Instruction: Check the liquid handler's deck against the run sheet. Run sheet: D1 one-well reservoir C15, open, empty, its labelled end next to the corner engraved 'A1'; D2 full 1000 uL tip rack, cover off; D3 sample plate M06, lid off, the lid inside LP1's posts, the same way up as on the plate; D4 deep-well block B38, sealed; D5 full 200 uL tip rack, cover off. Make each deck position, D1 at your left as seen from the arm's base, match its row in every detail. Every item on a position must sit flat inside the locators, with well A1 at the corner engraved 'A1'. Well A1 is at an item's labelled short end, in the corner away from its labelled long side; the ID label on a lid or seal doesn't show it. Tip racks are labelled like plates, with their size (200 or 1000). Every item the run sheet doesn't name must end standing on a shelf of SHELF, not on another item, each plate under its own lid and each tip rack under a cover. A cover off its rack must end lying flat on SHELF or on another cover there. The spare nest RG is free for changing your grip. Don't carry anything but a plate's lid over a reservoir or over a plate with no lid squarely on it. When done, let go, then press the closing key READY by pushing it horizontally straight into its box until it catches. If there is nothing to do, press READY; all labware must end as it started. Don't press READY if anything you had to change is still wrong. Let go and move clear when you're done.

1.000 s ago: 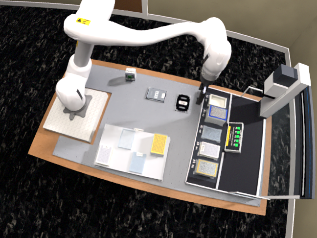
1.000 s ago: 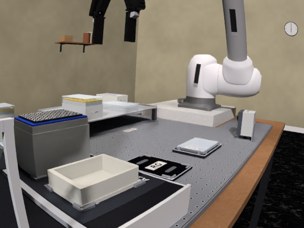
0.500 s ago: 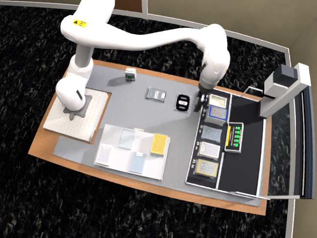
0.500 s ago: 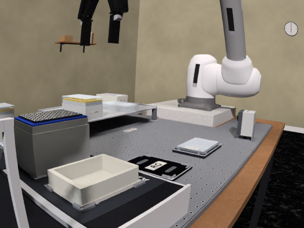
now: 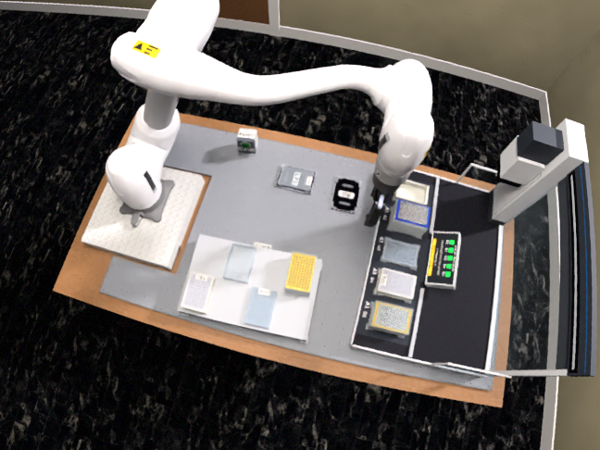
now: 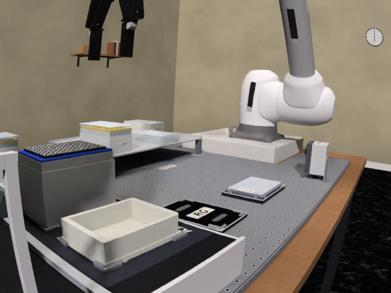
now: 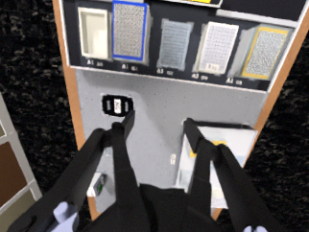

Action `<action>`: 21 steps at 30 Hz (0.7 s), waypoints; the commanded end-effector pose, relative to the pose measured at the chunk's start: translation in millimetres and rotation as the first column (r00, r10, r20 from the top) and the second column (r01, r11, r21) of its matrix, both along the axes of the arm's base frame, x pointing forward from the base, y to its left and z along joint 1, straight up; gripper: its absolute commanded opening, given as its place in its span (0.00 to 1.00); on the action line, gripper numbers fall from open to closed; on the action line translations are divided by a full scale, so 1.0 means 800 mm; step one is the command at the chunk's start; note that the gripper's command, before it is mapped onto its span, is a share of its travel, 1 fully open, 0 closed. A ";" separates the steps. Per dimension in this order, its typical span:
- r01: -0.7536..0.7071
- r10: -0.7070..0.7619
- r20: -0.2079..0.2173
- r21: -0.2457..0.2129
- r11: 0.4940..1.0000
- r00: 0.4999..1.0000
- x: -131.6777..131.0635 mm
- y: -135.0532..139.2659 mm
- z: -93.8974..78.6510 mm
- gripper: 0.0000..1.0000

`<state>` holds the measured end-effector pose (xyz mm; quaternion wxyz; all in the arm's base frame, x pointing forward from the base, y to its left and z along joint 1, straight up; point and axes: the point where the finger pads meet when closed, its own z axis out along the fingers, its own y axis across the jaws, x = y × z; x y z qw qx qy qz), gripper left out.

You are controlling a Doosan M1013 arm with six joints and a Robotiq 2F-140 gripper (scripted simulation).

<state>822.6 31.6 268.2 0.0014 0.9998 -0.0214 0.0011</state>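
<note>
My gripper (image 5: 375, 213) is open and empty. It hangs high above the grey table, just beside the deck's near edge by the first two positions; it also shows in the exterior view (image 6: 110, 41) and the wrist view (image 7: 158, 122). On the deck stand, in a row, a white open reservoir (image 5: 412, 192), a blue-rimmed tip rack (image 5: 411, 213) with no cover, a plate (image 5: 400, 253), a white-topped block (image 5: 395, 283) with a label, and a yellow-rimmed tip rack (image 5: 391, 317). A lid (image 5: 295, 179) lies in a nest on the table.
The black RG nest (image 5: 346, 190) is empty. The READY key box (image 5: 245, 143) stands at the table's far edge. The shelf (image 5: 252, 285) holds a yellow tip rack (image 5: 300, 273), a plate (image 5: 197, 290) and two clear covers. A panel with green lights (image 5: 442, 259) sits on the deck, behind the row.
</note>
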 end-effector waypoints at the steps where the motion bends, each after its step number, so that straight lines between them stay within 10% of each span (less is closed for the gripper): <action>1: 0.001 -0.001 0.002 0.000 1.000 1.000 0.000 -0.018 0.002 0.67; 21: 0.001 -0.001 0.002 0.000 1.000 1.000 -0.001 -0.110 0.002 0.67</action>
